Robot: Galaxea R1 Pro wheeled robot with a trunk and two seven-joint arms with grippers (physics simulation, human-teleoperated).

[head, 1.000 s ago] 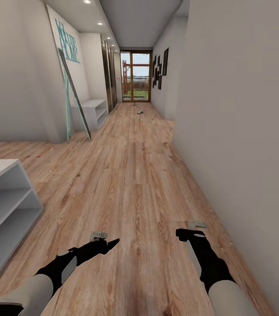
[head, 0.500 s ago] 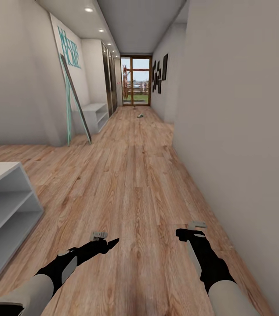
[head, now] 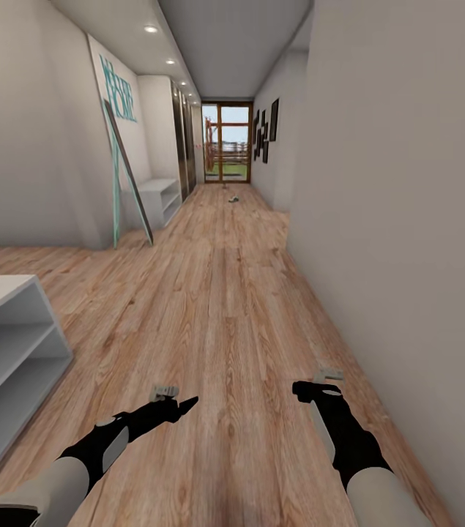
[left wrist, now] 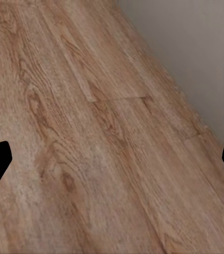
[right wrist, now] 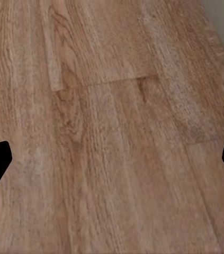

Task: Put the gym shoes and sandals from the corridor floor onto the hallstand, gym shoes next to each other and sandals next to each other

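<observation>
I look down a long corridor floor (head: 217,307) of light wood planks. Far down it lies a small pale thing (head: 233,197), too small to tell whether it is one of the gym shoes. The sandals are out of view. A pale grey-white shelf unit (head: 20,293) with two open levels stands at my near left, cut off by the view's edge; it looks like the hallstand. My left gripper (head: 187,405) (left wrist: 112,164) and right gripper (head: 307,390) (right wrist: 112,164) hang low over bare planks, both open, nothing between their fingers.
A wall (head: 393,219) runs close along my right side. A low white bench (head: 155,194) stands further down on the left, with a tall framed panel (head: 126,176) leaning beside it. A glass door (head: 226,143) closes the far end.
The whole view has shifted: the corridor's far end sits lower in the view, so the camera has moved. Both arms hold the same pose and the grippers stay open.
</observation>
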